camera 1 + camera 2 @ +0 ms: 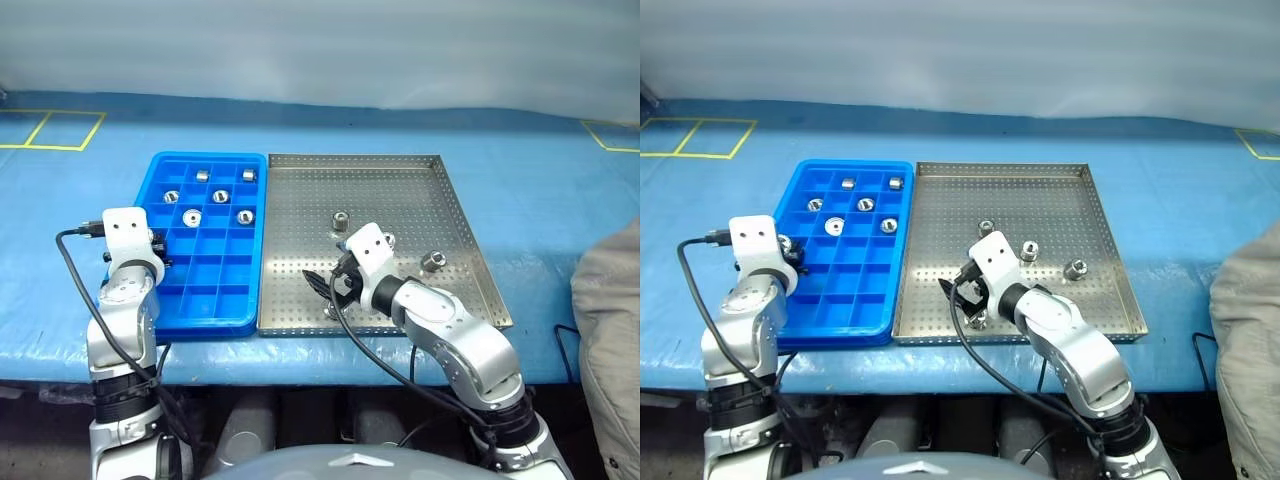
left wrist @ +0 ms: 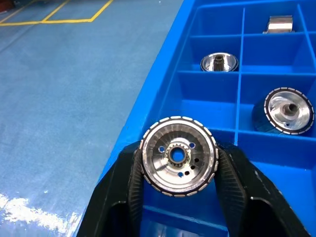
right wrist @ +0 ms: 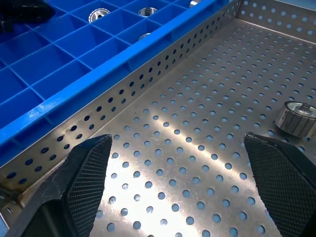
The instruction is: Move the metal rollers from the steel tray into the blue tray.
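Observation:
The blue tray [image 1: 212,298] lies left of the steel tray [image 1: 352,159], and the two touch. Several metal rollers [image 1: 220,196] sit in the blue tray's far compartments. Loose rollers lie on the steel tray's perforated floor, one at the middle [image 1: 340,219] and one to the right [image 1: 433,261]. My left gripper [image 2: 178,154] hangs over the blue tray's left edge, its fingers [image 2: 129,183] shut on a roller [image 2: 178,156] with its face toward the camera. My right gripper [image 3: 177,144] hovers low over the steel tray's near left part, open, with nothing between its fingers.
Yellow tape lines [image 1: 52,130] mark the blue table sheet at the far left and far right. A person's grey sleeve [image 1: 608,330] shows at the right edge. The steel tray's perforated rim [image 3: 148,84] stands between my right gripper and the blue tray.

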Controlling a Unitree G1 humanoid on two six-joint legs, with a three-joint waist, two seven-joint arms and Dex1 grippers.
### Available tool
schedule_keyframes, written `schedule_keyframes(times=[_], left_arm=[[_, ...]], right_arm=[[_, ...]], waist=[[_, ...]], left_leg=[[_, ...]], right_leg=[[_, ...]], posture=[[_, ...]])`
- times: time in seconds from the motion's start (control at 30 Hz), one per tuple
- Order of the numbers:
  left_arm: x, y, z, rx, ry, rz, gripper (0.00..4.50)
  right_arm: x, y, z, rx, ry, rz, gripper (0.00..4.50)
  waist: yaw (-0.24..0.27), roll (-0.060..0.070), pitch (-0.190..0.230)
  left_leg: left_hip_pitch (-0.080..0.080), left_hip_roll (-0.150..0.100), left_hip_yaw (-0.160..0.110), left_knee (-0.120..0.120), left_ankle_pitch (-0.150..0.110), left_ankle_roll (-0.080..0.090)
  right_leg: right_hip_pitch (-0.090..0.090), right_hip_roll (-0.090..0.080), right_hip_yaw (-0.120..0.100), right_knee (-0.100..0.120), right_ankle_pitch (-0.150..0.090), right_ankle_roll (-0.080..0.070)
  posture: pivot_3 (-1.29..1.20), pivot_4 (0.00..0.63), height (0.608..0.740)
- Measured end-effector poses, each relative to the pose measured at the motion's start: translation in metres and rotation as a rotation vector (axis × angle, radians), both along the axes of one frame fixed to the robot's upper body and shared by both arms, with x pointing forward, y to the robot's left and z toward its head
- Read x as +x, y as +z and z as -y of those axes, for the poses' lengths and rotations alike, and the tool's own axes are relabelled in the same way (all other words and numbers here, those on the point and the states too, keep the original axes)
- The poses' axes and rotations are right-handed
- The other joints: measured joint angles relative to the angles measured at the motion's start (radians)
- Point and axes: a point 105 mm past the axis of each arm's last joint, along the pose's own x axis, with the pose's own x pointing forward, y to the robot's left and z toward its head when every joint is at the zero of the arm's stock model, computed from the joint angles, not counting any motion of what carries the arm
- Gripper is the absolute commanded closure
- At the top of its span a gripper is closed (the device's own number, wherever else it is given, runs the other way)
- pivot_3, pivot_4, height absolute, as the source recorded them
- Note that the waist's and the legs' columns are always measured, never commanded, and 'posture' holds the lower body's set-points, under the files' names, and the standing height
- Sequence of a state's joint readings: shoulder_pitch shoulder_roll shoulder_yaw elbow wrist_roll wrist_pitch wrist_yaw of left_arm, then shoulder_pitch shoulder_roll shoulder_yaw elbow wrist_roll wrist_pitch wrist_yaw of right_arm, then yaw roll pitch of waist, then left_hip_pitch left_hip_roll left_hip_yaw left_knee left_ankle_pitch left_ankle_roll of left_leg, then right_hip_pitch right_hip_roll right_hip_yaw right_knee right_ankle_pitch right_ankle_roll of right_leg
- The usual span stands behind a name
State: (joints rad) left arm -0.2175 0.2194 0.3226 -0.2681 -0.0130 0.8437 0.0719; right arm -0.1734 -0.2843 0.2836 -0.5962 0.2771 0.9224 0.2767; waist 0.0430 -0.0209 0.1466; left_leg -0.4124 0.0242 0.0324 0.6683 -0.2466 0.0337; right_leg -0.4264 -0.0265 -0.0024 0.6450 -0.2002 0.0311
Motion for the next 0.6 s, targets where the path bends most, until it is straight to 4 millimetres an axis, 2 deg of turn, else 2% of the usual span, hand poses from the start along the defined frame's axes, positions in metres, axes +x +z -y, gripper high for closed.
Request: schedule_keyframes(times=[0.1, 0.13, 0.23, 0.3, 0.37, 0.47, 0.6], left_arm=[[0.005, 0.006, 0.006, 0.004, -0.022, 0.019, 0.12], [0.008, 0.012, 0.011, 0.008, -0.046, 0.04, 0.05], [0.023, 0.039, 0.038, -0.009, -0.195, 0.136, 0.05], [0.034, 0.059, 0.066, -0.059, -0.343, 0.204, 0.05], [0.039, 0.07, 0.092, -0.107, -0.479, 0.232, 0.05], [0.05, 0.071, 0.126, -0.169, -0.636, 0.208, 0.05], [0.064, 0.055, 0.156, -0.216, -0.734, 0.118, 0.05]], right_arm=[[0.001, 0.001, 0.007, 0.004, -0.039, 0.004, 0.0], [0.001, 0.001, 0.011, 0.005, -0.055, 0.002, 0.0], [-0.001, 0.001, 0.021, 0.003, -0.089, -0.001, 0.0], [-0.003, 0.0, 0.029, -0.006, -0.114, -0.004, 0.0], [-0.003, 0.0, 0.034, -0.014, -0.135, -0.007, 0.0], [-0.005, -0.005, 0.045, -0.026, -0.179, -0.021, 0.0], [-0.005, -0.006, 0.049, -0.028, -0.212, -0.023, 0.0]], waist=[[-0.005, 0.0, 0.0], [-0.004, 0.0, 0.0], [-0.002, 0.0, 0.0], [-0.003, 0.0, 0.0], [-0.009, 0.0, 0.0], [-0.021, 0.0, 0.0], [-0.033, 0.0, 0.0]], left_leg=[[0.0, 0.0, 0.0, 0.0, 0.0, 0.0], [0.0, 0.0, 0.0, 0.0, 0.0, 0.0], [0.0, 0.0, 0.0, 0.0, 0.0, 0.0], [0.0, 0.0, 0.001, 0.001, 0.0, 0.0], [0.0, -0.001, 0.001, 0.001, 0.0, 0.0], [0.0, 0.0, 0.001, 0.001, 0.0, 0.0], [0.0, -0.003, 0.001, 0.001, 0.0, 0.0]], right_leg=[[0.0, 0.0, 0.0, 0.0, 0.0, 0.0], [0.0, 0.0, 0.0, 0.0, 0.0, -0.001], [0.0, 0.0, 0.0, 0.0, 0.0, -0.001], [0.0, 0.0, 0.0, 0.0, 0.0, -0.001], [0.0, 0.0, 0.001, 0.0, 0.0, -0.001], [0.0, 0.001, 0.001, 0.0, 0.0, 0.0], [0.0, 0.002, 0.001, 0.0, -0.001, 0.003]], posture=[[0.08, 0.15, 0.74], [0.08, 0.15, 0.74], [0.06, 0.15, 0.74], [0.05, 0.15, 0.74], [0.02, 0.15, 0.74], [-0.01, 0.15, 0.74], [-0.03, 0.15, 0.74]])
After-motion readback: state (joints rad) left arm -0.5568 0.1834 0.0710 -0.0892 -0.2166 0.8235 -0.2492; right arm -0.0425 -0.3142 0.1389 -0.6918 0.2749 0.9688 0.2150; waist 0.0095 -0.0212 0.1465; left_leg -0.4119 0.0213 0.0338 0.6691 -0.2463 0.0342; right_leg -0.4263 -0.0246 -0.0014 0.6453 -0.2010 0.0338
